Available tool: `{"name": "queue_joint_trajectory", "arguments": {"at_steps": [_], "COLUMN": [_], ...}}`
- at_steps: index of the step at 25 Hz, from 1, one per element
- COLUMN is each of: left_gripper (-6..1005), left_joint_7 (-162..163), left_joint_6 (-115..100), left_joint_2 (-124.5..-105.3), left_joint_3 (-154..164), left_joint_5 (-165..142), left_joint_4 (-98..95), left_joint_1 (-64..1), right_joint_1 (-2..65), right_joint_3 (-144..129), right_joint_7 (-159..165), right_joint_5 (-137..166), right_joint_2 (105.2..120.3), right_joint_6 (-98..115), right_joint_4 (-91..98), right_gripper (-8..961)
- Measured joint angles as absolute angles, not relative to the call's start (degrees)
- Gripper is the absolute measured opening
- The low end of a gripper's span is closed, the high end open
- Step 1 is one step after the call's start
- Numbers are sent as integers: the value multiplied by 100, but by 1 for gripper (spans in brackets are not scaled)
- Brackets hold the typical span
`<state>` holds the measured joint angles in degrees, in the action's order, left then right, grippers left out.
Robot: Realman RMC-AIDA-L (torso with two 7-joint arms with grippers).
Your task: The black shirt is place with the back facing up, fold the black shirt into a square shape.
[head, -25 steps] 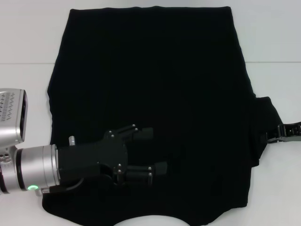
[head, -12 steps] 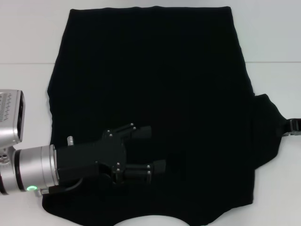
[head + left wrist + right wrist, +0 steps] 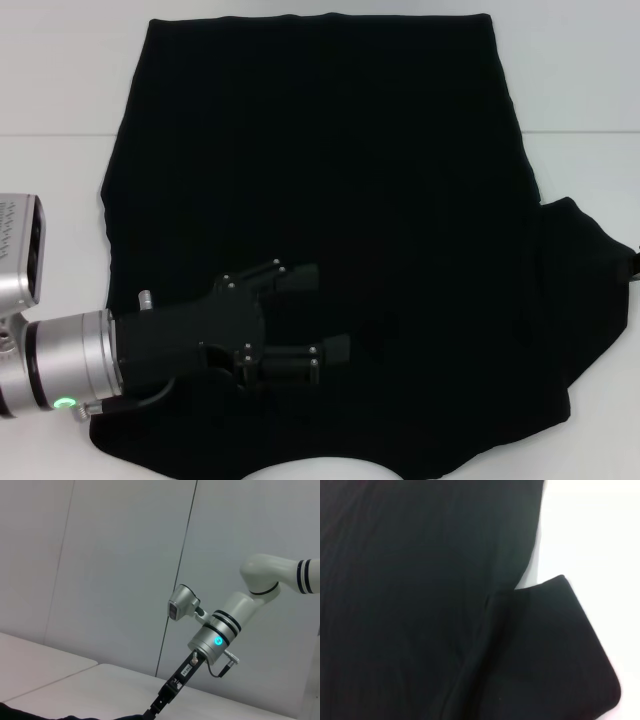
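The black shirt lies spread flat on the white table and fills most of the head view. My left gripper is open above the shirt's near left part, fingers pointing right with nothing between them. The shirt's right sleeve is drawn out to a point at the head view's right edge, where my right gripper barely shows. In the left wrist view, the right gripper reaches down to the cloth's edge. The right wrist view shows the sleeve with its hem beside the shirt body.
White table shows on both sides of the shirt and along the far edge. A light wall stands behind the right arm in the left wrist view.
The right gripper has moved right, nearly leaving the head view, and the right sleeve has stretched out with it. The left gripper has risen slightly.
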<state>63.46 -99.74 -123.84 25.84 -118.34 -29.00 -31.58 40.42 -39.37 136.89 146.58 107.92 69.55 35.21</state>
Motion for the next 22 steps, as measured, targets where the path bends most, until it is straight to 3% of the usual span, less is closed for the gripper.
{"name": "queue_joint_trajectory", "arguments": {"at_steps": [22], "left_gripper": [957], "left_joint_7": [6355], "left_joint_6": [-9924], "left_joint_2": [-12366], "left_joint_3": [2584], "left_joint_5": [-11830], "left_joint_4": [-2908], "left_joint_1": [-3205], "right_joint_1": [3828], "right_joint_3": [-3544], "right_joint_7": [13625], "right_joint_5": [14642], "right_joint_2": [10757], "right_joint_6": [6792], "right_joint_4": [3710], "right_gripper": [13]}}
